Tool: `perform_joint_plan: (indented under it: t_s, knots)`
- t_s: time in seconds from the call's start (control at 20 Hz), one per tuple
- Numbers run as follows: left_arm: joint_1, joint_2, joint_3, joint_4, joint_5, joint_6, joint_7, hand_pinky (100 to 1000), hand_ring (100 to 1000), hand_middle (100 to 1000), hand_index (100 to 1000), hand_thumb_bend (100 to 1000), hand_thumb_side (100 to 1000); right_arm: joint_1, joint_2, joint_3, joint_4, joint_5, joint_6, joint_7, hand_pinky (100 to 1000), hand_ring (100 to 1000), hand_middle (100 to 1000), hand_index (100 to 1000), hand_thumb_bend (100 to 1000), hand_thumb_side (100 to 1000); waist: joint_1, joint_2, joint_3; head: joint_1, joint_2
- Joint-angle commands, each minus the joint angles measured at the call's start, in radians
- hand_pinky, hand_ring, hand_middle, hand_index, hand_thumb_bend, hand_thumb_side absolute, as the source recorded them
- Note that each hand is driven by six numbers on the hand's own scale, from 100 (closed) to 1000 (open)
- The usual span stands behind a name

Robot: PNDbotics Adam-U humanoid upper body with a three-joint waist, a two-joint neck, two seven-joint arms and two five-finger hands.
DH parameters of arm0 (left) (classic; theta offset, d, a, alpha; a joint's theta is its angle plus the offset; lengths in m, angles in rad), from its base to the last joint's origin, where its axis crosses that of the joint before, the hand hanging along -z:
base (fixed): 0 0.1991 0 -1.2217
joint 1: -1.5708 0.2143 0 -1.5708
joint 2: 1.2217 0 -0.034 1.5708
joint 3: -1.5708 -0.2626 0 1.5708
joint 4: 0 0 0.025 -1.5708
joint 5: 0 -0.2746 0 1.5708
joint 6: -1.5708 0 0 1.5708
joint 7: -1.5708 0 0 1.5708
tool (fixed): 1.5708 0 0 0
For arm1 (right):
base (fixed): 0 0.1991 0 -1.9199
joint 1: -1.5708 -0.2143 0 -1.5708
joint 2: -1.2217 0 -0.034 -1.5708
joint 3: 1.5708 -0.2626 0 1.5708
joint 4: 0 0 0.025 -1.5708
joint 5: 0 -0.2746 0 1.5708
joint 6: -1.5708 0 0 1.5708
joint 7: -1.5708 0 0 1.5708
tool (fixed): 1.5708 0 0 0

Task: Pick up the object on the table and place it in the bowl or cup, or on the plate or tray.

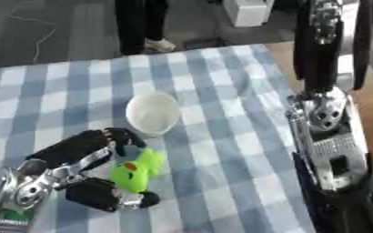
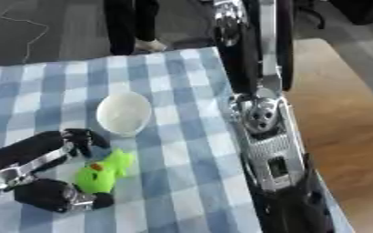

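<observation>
Left hand on the green toy, bowl just past it

Near the tablecloth's [image 1: 221, 113] near-left corner, the left hand [image 1: 86, 168] curls round a green toy [image 1: 138, 170]; white bowl [image 1: 152, 112] just beyond, mid-cloth. Right arm [image 2: 261, 132] along the right edge, its hand held up.

Lab-like room: checked tablecloth [image 1: 221, 91], bare grey floor [image 1: 54, 32].

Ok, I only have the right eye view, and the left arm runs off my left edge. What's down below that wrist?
Observer: The left eye view shows a small green patch at the lower left corner, apart from the green toy that the left hand is curled round. I cannot tell what it is.
Operator: And behind the right arm, up top?
Observer: A white box stands on the floor beyond the table.
</observation>
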Motion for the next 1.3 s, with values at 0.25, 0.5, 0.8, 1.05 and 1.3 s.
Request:
perform_joint_plan:
  t_s: [0.25,0.5,0.8,1.05,1.3]
  knots:
    - [-0.009,-0.016,0.011,0.003,0.007,0.012,-0.010,660,714,829,889,629,769,-0.018,0.006,0.000,-0.013,-0.001,-0.004,0.003,552,460,589,651,100,923,0.001,-0.011,-0.003,0.015,-0.002]
    - [-0.012,-0.027,0.010,0.016,0.006,0.017,-0.014,653,708,828,892,634,756,-0.019,0.008,0.000,-0.013,0.000,-0.005,0.003,552,460,589,651,100,923,0.000,-0.010,-0.004,0.016,-0.001]
    - [-0.012,-0.030,0.008,0.030,0.004,0.019,-0.023,658,712,828,891,658,714,-0.020,0.010,0.000,-0.013,0.000,-0.006,0.002,552,460,589,651,100,923,0.001,-0.010,-0.006,0.017,0.001]
    - [-0.010,-0.029,0.008,0.037,-0.006,0.022,-0.037,660,713,827,884,665,585,-0.020,0.010,-0.001,-0.013,0.001,-0.006,0.002,552,460,589,651,100,923,0.001,-0.011,-0.006,0.018,0.002]
    - [-0.009,-0.027,0.012,0.037,-0.024,0.028,-0.057,658,715,826,875,554,511,-0.020,0.009,-0.001,-0.013,0.001,-0.005,0.003,552,460,589,651,100,923,0.001,-0.011,-0.005,0.019,0.004]
